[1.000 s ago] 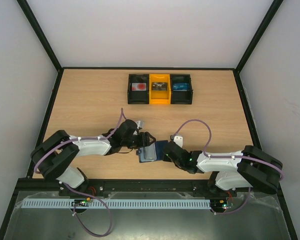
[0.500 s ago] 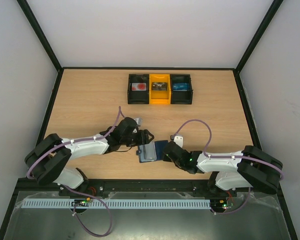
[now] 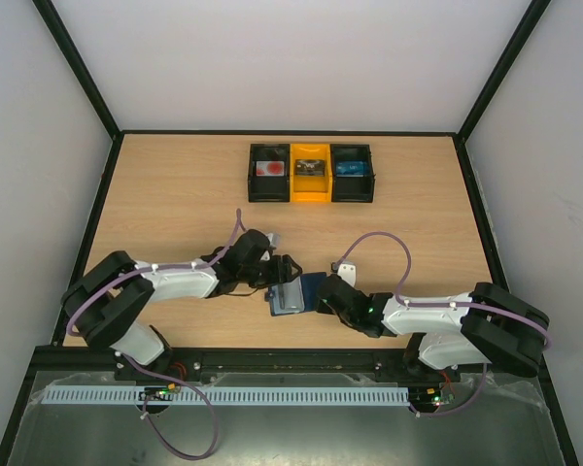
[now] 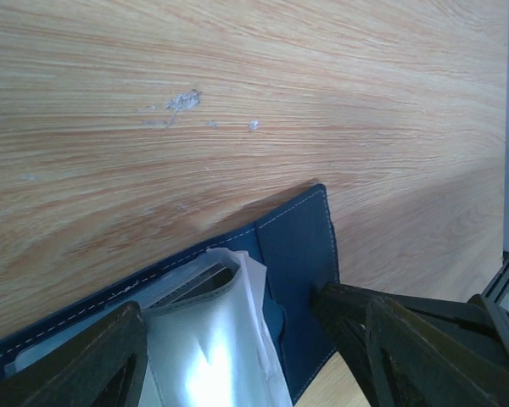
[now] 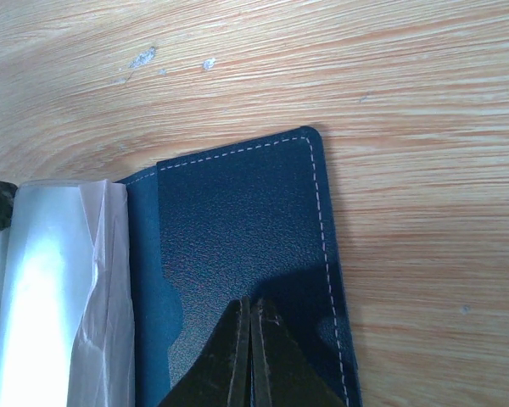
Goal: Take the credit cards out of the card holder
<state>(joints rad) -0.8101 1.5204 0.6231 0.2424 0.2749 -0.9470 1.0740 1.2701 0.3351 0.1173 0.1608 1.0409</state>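
The card holder [image 3: 293, 294] lies open on the table between the two grippers: dark navy, with a shiny clear pocket section on its left half. My left gripper [image 3: 280, 276] is open at its left edge. In the left wrist view the two fingers straddle the clear pockets [image 4: 212, 339] of the card holder [image 4: 301, 254]. My right gripper [image 3: 323, 297] is shut, its tips resting on the navy right flap [image 5: 237, 229] with nothing between them [image 5: 251, 307]. No credit card shows clearly in the holder.
Three small boxes stand in a row at the back: black [image 3: 269, 173], yellow [image 3: 310, 173] and black [image 3: 352, 173], each with a small flat item inside. Black frame rails border the table on the left and right. A white clip [image 3: 346, 269] rides the right arm's cable.
The left arm swung out slightly half a second ago and has come back. Its gripper stays at the card holder's left edge. The right arm and the card holder have not moved.
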